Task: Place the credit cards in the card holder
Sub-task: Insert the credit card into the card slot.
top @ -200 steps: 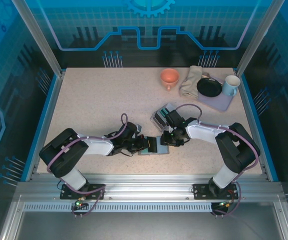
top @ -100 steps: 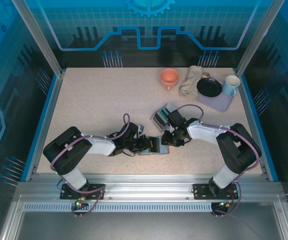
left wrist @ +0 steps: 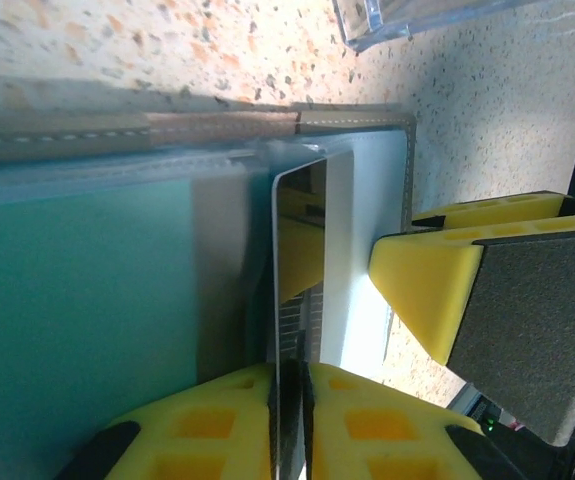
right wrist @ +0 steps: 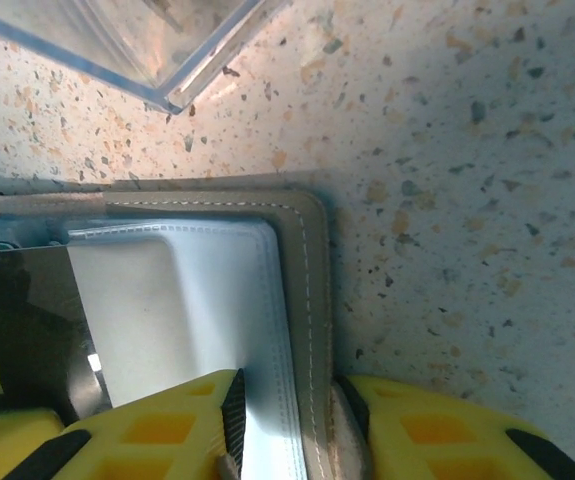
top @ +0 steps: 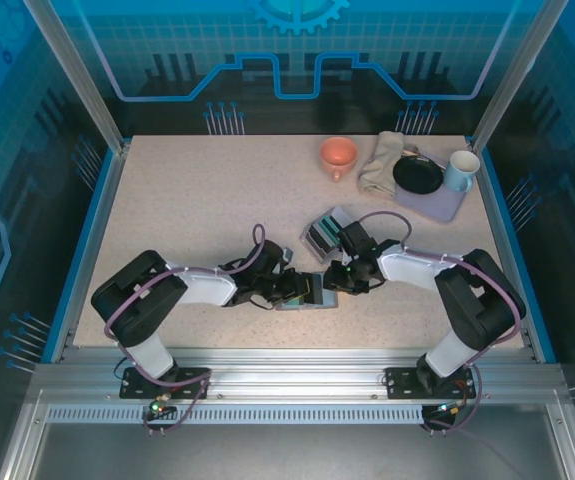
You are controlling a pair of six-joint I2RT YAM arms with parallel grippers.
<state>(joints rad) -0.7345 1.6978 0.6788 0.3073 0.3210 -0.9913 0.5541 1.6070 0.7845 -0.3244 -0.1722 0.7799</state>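
Since 1 s ago L arm crept rightward, elbow closer to mid-counter; R arm barely shifted. L claw (left wrist: pixel 292 395) is slightly open around the dark card (left wrist: pixel 299 290), the card's far end over the whitish pocket of the card holder (right wrist: pixel 312 300); can't tell if it's in the slot. R claw (right wrist: pixel 287 425) pinches the holder's tan stitched edge. Holder lies flat near the counter (right wrist: pixel 447 200) front edge, approx mid-width. Clear box (right wrist: pixel 137 40) sits just behind it, not touching.

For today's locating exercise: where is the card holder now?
Top view: the card holder lies centre-front, between left gripper and right gripper, in front of the clear box.
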